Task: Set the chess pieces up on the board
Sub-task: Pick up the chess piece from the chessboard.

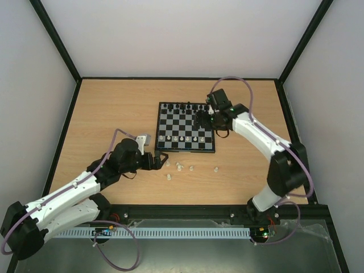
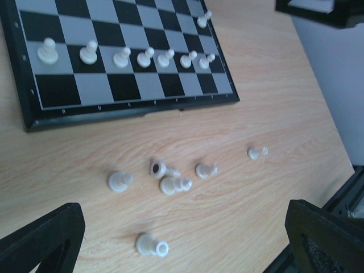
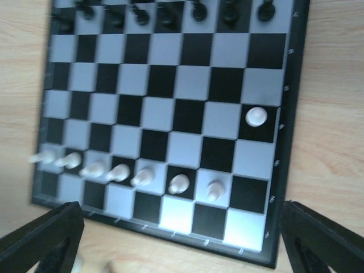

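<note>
The left gripper (image 2: 182,230), jaws wide and empty, hangs above six white chess pieces (image 2: 175,185), one of them toppled, on the table (image 2: 284,108) just beside the board (image 2: 114,116). The right gripper (image 3: 182,242), equally spread and empty, hovers over the board. Better to take an outlying piece first, pinching across its stem, clear of the close-set pair. Which figures they are is unclear.

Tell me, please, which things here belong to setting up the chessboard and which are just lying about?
Part of the job: board, seven white pawns in a row plus an eighth further up, six loose white pieces on the table, black pieces on the far rows.
Just there: purple cables.
</note>
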You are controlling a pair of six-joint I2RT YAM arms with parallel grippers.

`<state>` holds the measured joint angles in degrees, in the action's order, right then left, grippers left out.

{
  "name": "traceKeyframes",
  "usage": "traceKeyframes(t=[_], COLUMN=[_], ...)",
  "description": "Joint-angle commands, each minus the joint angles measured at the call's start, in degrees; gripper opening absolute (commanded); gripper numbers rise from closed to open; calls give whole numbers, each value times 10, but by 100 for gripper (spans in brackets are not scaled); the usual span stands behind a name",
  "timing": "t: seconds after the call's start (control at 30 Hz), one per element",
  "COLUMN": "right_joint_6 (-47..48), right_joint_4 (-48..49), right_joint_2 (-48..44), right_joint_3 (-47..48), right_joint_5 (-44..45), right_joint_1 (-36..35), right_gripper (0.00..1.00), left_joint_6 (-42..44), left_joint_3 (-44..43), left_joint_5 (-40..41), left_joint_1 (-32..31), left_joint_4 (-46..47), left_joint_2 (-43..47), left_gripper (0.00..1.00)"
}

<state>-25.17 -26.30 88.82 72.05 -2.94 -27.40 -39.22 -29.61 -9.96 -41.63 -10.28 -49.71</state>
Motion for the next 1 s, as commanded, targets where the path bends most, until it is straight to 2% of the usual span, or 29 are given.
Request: traceKeyframes(t=[0.0,0.17,0.27,0.8,0.97], right_joint_6=[21,18,22,31,34], right_joint_4=[-86,-104,-104,-102,-104], right_joint_2=[89,168,200,277,282], right_joint_3=[65,107,115,180,184], right_joint_5=[94,122,110,78,77], right_joint_1=[2,3,11,38,40], right_gripper=[90,60,51,24,22], left_joint_6=[-14,-17,-13,10,8], left_joint_3=[-15,-9,-5,-10,-4], left_joint_5=[37,40,50,69,66], left_joint_1=[-7,-12,-12,-12,-12], left_joint_4=[15,1,-8,-15,-5], left_joint_2=[0,12,25,25,20], left_gripper=[100,100,99,99,99])
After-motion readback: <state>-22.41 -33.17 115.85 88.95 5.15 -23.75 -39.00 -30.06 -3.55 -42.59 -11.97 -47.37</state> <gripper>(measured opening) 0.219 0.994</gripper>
